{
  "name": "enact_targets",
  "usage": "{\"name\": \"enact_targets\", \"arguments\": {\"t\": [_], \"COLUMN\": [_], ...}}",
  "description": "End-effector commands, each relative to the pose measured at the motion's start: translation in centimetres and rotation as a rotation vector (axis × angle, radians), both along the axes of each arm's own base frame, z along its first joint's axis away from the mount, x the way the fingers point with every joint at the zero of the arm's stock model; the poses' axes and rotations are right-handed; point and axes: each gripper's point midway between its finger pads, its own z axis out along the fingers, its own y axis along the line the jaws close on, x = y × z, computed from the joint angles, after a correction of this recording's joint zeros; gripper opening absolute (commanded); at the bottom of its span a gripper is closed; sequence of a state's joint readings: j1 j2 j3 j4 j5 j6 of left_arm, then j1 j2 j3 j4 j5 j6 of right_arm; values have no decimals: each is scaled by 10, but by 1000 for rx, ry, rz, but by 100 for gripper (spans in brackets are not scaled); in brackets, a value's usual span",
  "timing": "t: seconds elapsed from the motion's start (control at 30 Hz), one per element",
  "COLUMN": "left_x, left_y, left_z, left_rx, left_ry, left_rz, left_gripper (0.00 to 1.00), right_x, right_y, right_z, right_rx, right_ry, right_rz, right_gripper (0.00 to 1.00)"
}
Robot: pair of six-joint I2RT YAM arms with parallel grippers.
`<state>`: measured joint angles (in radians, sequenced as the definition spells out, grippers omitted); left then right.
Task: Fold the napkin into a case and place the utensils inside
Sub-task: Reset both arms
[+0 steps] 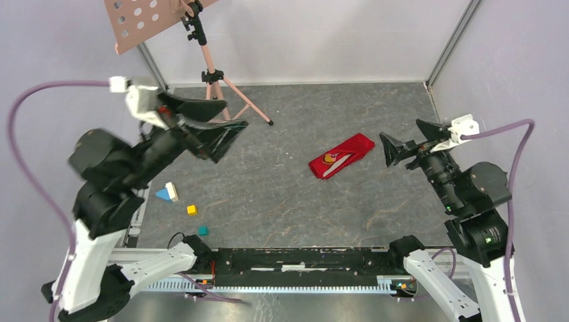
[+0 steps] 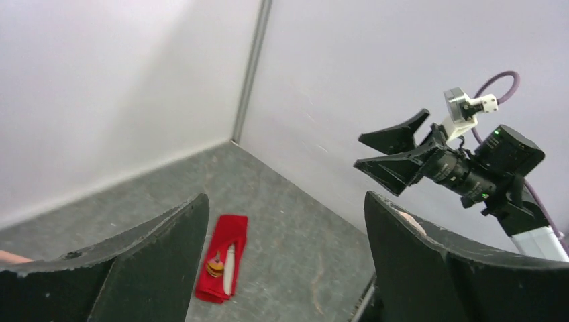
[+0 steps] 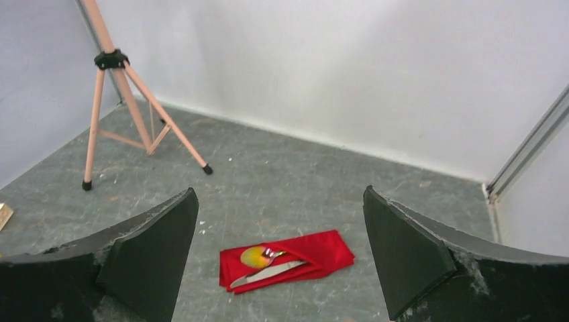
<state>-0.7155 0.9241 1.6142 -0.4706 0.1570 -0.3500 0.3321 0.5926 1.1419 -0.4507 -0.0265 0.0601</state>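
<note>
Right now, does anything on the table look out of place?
Nothing serious: the red case lies flat with the utensils poking from its open end. Only a few toy blocks sit scattered near the left arm.

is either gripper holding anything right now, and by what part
Nothing is held: the left gripper and right gripper are both open and empty, away from the case with the utensils.
</note>
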Motion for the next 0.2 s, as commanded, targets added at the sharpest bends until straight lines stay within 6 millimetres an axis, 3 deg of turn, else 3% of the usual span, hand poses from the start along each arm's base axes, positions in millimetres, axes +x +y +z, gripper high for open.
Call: {"name": "enact_targets", "arguments": {"t": [0.0,0.17], "left_x": [1,-5], "left_y": [39,60], "left_z": [7,20], "left_rx": [50,19], "left_ry": [-116,-175], "left_rz": [167,242], "left_gripper": [93,95], "right_x": [-14,-17], "right_y": [-16,-24], "right_z": [39,44], "right_rx": [6,32], "right_ry": [-143,-184], "right_rz": [-57,-95], "right_gripper": [98,98]}}
